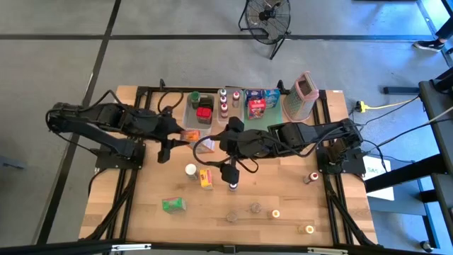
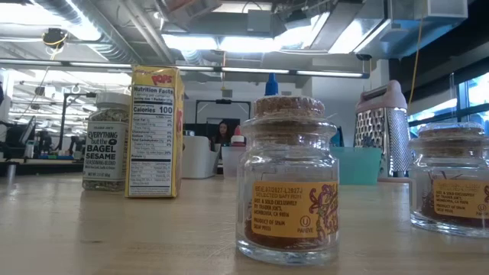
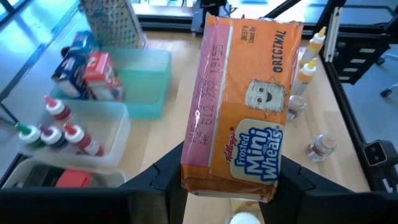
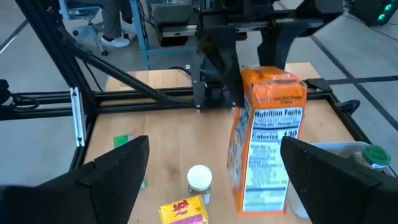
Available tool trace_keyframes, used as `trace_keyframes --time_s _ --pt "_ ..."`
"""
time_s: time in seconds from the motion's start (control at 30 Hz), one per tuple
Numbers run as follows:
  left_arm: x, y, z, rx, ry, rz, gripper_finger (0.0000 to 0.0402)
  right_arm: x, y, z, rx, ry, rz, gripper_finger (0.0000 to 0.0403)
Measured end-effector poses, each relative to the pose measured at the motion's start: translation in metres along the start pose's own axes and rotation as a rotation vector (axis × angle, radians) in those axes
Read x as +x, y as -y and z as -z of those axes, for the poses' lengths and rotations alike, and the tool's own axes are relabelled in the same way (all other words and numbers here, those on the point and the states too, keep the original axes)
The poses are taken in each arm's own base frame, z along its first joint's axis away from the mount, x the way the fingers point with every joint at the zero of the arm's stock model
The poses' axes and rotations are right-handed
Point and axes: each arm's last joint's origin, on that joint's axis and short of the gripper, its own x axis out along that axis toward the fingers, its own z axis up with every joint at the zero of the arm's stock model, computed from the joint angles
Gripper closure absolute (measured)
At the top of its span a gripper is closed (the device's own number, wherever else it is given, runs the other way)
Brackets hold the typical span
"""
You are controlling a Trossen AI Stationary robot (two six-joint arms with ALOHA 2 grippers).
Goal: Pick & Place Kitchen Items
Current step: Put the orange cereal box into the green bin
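We are mid-carry: our left gripper (image 3: 227,186) holds the orange cereal box (image 3: 242,106) upright above the table's middle, just near of the clear tubs (image 1: 202,122). Our right gripper (image 4: 211,180) waits beside it, fingers wide. Next we likely need to lower the box into a tub.

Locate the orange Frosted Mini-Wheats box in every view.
High view: the orange box, left of centre, in the left gripper.
Low view: not in it.
Left wrist view: centre, between the fingers.
Right wrist view: right of centre, upright.
Shared landmark: white-capped jar.
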Motion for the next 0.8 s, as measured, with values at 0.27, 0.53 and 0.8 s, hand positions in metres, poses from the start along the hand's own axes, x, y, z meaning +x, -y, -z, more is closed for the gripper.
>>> trace_keyframes --time_s 0.27,0.53,0.8 --pt "0.008 0.003 -0.004 0.017 0.009 0.024 0.0256 0.001 0.007 0.000 0.010 0.018 0.136 0.0037" --pt "0.008 0.003 -0.006 0.022 0.029 0.026 0.0256 0.015 0.019 0.000 0.049 0.003 0.124 0.0037" --pt "0.008 0.003 -0.006 0.021 0.032 0.027 0.0256 0.036 0.026 0.007 0.051 -0.037 0.129 0.0037"
